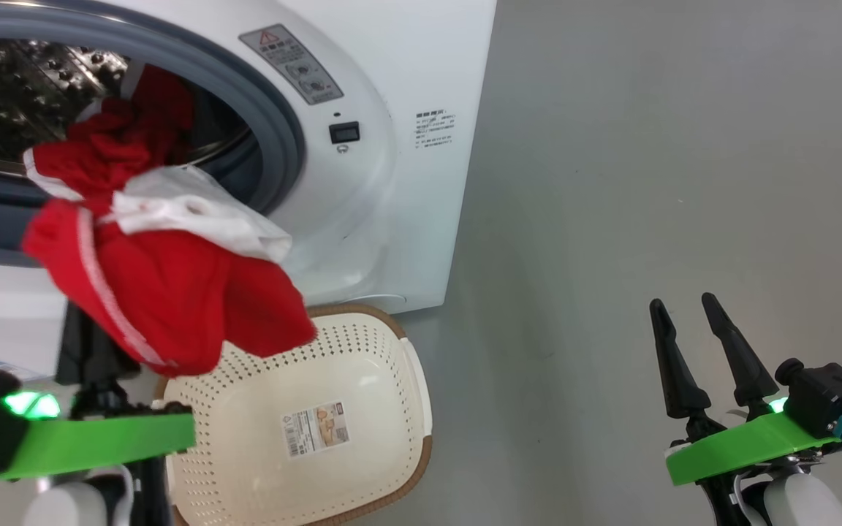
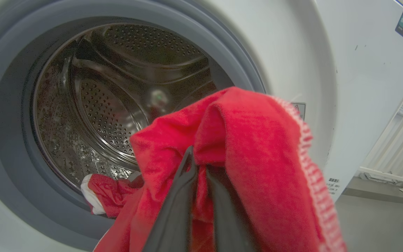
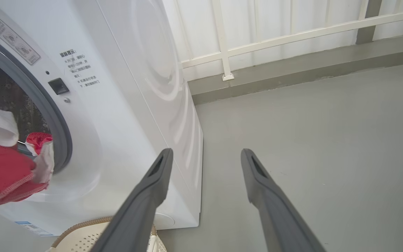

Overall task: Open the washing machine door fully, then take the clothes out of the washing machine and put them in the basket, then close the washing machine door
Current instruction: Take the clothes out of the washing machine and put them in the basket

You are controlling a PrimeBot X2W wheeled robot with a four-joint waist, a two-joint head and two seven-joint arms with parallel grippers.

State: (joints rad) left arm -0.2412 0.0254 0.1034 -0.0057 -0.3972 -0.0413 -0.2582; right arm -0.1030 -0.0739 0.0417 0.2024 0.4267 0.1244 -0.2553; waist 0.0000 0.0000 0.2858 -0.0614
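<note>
Clothes (image 1: 165, 292) in bright red with thin white trim, a white piece of fabric folded among them, hang in a bunch from the left end effector (image 2: 199, 164). Its two dark fingers are pinched together on the cloth, and in the left wrist view the red fabric drapes over the right fingertip only.

In the head view the bunch hangs in front of the lower part of the mouth of the washing machine (image 1: 392, 183). It is over the left corner of the basket (image 1: 362, 343) that lies nearest the machine; whether the cloth touches the rim I cannot tell. The upper end of the clothes trails back across the grey rubber ring (image 1: 282, 124) into the perforated steel drum (image 2: 117, 87). In the left wrist view a red and white fold lies on the lower lip of the drum opening.

The cream basket stands on the grey floor (image 1: 647, 146) just in front of the machine, and the paper label (image 1: 319, 429) on its bottom is uncovered.

The right end effector (image 1: 683, 301) is well apart to the right, above the floor, with its fingers spread wide and nothing between them. In the right wrist view they point past the machine's front corner, with a white railing (image 3: 257, 38) beyond.
</note>
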